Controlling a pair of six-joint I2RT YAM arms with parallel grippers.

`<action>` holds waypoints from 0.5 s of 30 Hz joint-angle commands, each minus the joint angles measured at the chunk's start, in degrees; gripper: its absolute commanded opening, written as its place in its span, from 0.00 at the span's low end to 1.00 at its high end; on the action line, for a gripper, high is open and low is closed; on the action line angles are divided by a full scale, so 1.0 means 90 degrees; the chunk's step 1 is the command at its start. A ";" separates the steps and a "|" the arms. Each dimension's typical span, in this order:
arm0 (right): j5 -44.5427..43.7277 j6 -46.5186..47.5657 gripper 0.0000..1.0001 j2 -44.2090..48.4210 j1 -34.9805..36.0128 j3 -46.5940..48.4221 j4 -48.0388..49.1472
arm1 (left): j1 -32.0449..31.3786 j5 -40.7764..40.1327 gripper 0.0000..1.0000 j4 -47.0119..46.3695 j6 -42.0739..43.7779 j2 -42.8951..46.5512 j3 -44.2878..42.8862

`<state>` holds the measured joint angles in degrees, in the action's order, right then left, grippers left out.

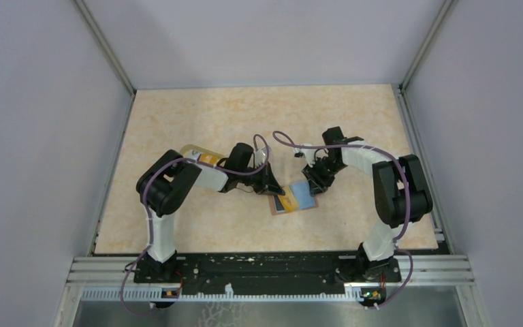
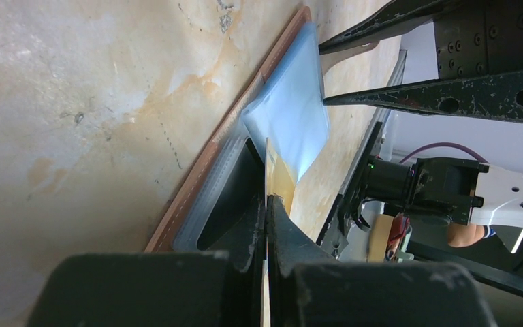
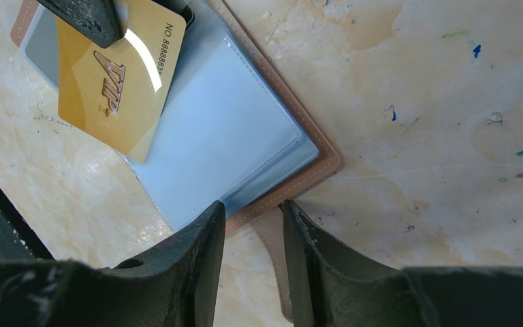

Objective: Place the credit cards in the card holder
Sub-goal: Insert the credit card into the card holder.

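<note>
Card holder lies open, blue lining up, on the table. The left gripper clamps 1 gold card over it, while the right gripper, jaws parted, is at its right edge.

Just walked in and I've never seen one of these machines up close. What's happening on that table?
A card holder lies open on the table, blue lining up. The robot's left gripper pinches a gold card, tilted over one half of the holder and not tucked in yet. The right gripper sits with jaws apart at the holder's opposite edge, apparently steadying it.
</note>
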<state>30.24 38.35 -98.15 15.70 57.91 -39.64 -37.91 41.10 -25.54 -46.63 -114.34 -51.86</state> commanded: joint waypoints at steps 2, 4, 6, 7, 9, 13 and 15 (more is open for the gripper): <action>-0.0012 0.0007 0.37 -0.0171 0.0125 0.0109 -0.0035 | -0.0045 -0.0046 0.03 0.0210 0.0103 -0.0212 -0.0178; -0.0011 0.0007 0.37 -0.0169 0.0134 0.0113 -0.0044 | -0.0045 -0.0045 0.03 0.0295 0.0114 -0.0250 -0.0253; -0.0010 0.0015 0.37 -0.0163 0.0135 0.0112 -0.0040 | -0.0045 -0.0055 0.03 0.0387 0.0118 -0.0277 -0.0287; -0.0013 0.0011 0.37 -0.0160 0.0136 0.0109 -0.0042 | -0.0045 -0.0055 0.03 0.0402 0.0122 -0.0290 -0.0300; -0.0001 0.0010 0.37 -0.0150 0.0134 0.0109 -0.0041 | -0.0045 -0.0055 0.04 0.0456 0.0116 -0.0310 -0.0337; -0.0001 0.0016 0.37 -0.0151 0.0139 0.0118 -0.0044 | -0.0046 -0.0046 0.05 0.0572 0.0118 -0.0378 -0.0431; -0.0001 0.0016 0.37 -0.0140 0.0140 0.0118 -0.0045 | -0.0048 -0.0019 0.05 0.0595 0.0117 -0.0407 -0.0465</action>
<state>29.82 38.37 -98.17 16.01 58.13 -39.92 -37.91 41.91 -22.94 -46.65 -116.07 -54.83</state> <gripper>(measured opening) 0.372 0.046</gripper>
